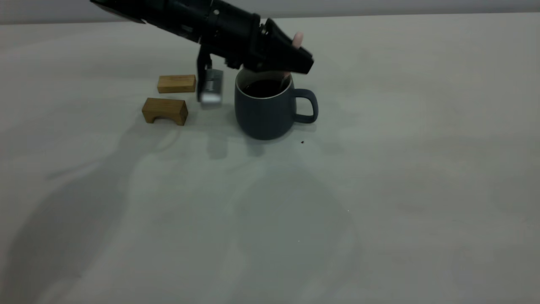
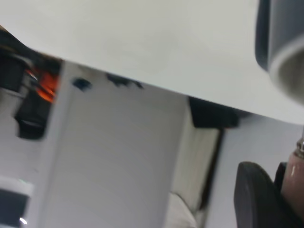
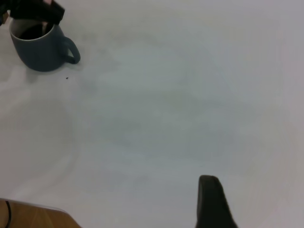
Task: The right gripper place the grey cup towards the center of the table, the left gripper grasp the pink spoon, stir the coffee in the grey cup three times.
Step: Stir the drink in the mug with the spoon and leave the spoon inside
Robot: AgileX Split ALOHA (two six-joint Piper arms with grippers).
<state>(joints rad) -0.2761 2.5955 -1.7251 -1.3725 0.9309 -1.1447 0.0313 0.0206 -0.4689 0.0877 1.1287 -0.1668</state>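
1. Two wooden blocks (image 1: 171, 97) lie at the far left of the working group, at 9 o'clock from the grey cup (image 1: 265, 110), clear of it.
2. The left gripper (image 1: 300, 59) hangs just above the cup's rim, reaching in from 10 o'clock, its fingers pinched on the pink spoon (image 1: 298, 39).
3. The spoon's long axis runs steeply, handle tip at 1 o'clock above the fingers, neck dropping into the coffee (image 1: 262, 88).
4. The cup stands upright near the middle of the table (image 1: 379, 190), handle at 3 o'clock.
5. The right gripper (image 3: 213, 202) sits well back at the cup's 4 o'clock, idle; it is partly open.
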